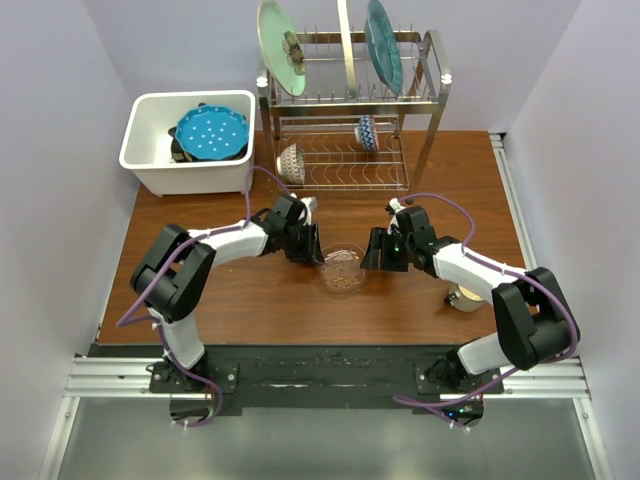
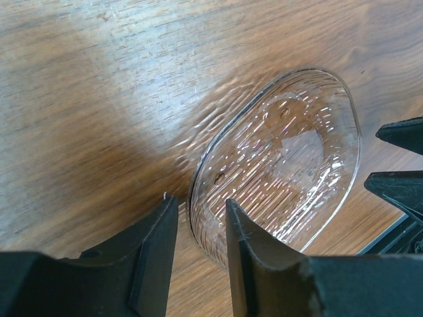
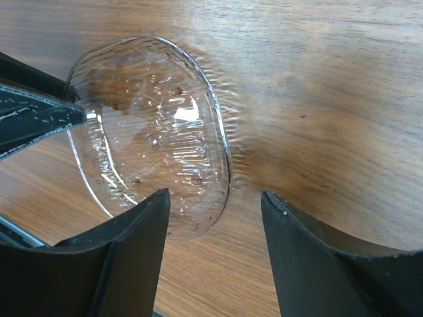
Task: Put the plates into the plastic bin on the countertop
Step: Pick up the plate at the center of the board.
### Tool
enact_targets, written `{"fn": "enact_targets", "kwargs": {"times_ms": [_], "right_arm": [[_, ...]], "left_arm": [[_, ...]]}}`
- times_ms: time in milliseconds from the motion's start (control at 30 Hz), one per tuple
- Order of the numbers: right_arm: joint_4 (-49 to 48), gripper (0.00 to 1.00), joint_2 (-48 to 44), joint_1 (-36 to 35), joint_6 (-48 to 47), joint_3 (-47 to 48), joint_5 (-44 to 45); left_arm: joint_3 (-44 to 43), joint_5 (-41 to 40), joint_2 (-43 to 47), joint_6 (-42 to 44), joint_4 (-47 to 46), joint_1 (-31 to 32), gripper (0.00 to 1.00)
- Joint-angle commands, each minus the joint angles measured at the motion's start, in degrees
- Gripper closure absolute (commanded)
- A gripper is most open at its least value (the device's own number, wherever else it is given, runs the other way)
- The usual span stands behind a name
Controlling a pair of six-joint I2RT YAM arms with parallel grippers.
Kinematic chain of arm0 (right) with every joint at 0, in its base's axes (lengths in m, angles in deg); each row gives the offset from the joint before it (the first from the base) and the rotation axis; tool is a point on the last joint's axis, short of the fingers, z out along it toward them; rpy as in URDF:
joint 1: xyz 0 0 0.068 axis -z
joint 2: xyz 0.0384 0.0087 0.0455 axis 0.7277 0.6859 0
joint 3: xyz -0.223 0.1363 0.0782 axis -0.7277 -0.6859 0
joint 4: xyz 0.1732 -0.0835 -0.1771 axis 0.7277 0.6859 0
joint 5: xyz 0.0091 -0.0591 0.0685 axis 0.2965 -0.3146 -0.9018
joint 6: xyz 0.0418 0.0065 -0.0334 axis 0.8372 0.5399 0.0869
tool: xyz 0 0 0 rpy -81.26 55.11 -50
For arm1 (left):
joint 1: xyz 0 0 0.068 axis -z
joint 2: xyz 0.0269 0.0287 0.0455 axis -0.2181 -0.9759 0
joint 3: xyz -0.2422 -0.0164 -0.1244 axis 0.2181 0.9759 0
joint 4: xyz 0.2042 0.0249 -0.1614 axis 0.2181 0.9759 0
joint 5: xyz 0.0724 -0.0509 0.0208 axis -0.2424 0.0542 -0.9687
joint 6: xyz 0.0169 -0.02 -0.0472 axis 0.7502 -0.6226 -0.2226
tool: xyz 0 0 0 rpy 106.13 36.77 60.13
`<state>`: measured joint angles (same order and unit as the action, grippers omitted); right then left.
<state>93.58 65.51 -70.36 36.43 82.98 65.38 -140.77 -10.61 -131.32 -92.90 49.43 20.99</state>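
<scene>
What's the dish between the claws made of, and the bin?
Dish: clear glass or hard plastic, cannot tell which; glossy and ribbed, with the wood grain showing through distorted. Bin: likely plastic; white, smooth, with softly rounded corners and a flared rim.

A high camera at the near edge looks down over the whole table (image 1: 200, 290). Both wrist cameras look closely, from opposite sides, at one clear glass plate (image 1: 342, 270).

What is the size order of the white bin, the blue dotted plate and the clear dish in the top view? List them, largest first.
1. White bin
2. Blue dotted plate, lying inside the bin
3. Clear dish, plainly the smallest
</scene>
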Motion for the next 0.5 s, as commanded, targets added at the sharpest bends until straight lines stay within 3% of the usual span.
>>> {"fn": "enact_targets", "kwargs": {"times_ms": [0, 367, 467], "right_arm": [[-0.6, 0.39, -1.7, 0.2, 0.2, 0.3, -0.7], [-0.3, 0.39, -1.5, 0.1, 0.0, 1.0, -0.5], [-0.3, 0.39, -1.4, 0.2, 0.1, 1.1, -0.5]], "left_arm": [[-2.4, -0.5, -0.6, 1.5, -0.2, 0.7, 0.64], [-3.6, -1.6, -2.5, 2.4, 1.0, 1.0, 0.75], [-3.9, -1.9, -3.2, 2.7, 1.4, 1.1, 0.86]]}}
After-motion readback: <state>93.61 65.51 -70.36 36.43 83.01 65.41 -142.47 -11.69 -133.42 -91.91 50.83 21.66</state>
